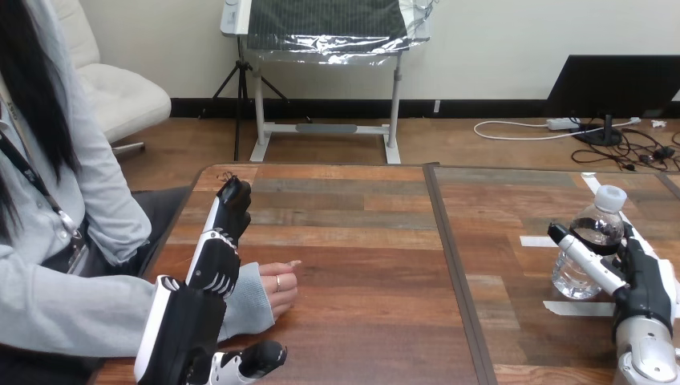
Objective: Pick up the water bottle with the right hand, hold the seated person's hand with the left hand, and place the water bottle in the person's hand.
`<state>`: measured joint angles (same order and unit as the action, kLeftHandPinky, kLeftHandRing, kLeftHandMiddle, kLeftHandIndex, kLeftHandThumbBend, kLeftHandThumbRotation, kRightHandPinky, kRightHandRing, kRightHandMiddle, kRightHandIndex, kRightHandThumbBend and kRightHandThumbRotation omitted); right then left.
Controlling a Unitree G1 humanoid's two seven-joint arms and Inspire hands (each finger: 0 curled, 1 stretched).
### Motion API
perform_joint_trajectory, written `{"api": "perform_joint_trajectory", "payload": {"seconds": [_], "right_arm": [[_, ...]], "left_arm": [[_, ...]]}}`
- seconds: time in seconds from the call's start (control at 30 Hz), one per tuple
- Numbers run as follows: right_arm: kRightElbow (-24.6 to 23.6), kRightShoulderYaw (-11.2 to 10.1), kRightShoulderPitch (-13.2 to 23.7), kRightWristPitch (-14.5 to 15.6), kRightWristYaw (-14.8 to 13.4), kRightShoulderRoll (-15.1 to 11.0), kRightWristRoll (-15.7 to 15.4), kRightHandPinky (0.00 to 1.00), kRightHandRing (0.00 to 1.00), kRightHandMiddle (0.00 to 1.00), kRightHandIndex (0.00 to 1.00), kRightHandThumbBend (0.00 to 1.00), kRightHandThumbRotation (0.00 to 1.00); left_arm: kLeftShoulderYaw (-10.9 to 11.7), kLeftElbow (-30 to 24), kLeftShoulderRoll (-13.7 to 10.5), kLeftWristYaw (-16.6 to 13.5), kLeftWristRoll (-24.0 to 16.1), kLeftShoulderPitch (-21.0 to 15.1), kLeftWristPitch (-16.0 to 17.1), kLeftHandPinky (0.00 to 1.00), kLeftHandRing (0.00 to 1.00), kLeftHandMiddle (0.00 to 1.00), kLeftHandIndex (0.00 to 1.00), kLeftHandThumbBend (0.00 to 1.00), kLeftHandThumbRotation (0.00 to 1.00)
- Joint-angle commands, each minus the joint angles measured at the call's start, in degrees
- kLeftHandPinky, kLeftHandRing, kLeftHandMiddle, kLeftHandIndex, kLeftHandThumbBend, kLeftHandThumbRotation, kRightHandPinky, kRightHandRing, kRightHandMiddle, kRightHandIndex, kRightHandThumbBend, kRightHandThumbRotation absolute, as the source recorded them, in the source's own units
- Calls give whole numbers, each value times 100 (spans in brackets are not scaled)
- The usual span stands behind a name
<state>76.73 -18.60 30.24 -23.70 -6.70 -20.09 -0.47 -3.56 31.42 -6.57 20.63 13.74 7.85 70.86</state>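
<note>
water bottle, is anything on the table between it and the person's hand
No object visible: only table with white tape strips on it lies between the water bottle and the person's hand. The left hand lies over the wrist.

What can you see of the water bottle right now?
The water bottle is clear, thin-looking plastic with a white cap, screwed on. It looks dark in its upper part and see-through lower down. It stands upright on the wooden table at the robot's right side, between white tape strips. The right hand sits against its right side, and its thumb reaches across the bottle's front. The base appears to rest on the table, not lifted.
</note>
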Motion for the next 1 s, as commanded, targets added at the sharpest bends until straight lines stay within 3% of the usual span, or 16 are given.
{"api": "perform_joint_trajectory", "payload": {"seconds": [0.0, 0.07, 0.23, 0.47, 0.6, 0.97], "right_arm": [[36, -70, 504, 95, -109, 108, 62, 76, 82, 86, 90, 98, 16], [38, -80, 522, 120, -171, 116, 64, 72, 77, 83, 85, 97, 8], [43, -138, 570, 156, -281, 147, 107, 66, 70, 77, 78, 95, 3], [48, -209, 627, 195, -370, 178, 164, 53, 60, 68, 68, 93, 0], [51, -198, 651, 184, -454, 186, 120, 54, 59, 65, 64, 93, 0], [50, -146, 702, 122, -640, 195, -1, 40, 44, 50, 49, 89, 0]], "left_arm": [[16, -161, -52, 50, 104, -213, 105, 100, 100, 100, 98, 100, 69], [11, -157, -48, 62, 124, -215, 107, 100, 100, 100, 98, 100, 69], [27, -159, -48, 83, 135, -212, 114, 100, 100, 100, 97, 100, 69], [49, -137, -21, 89, 131, -215, 163, 100, 100, 100, 97, 100, 68], [52, -117, -38, 108, 141, -219, 175, 100, 100, 100, 96, 100, 69], [23, -151, -64, 198, 259, -185, 141, 100, 100, 100, 95, 100, 69]]}}
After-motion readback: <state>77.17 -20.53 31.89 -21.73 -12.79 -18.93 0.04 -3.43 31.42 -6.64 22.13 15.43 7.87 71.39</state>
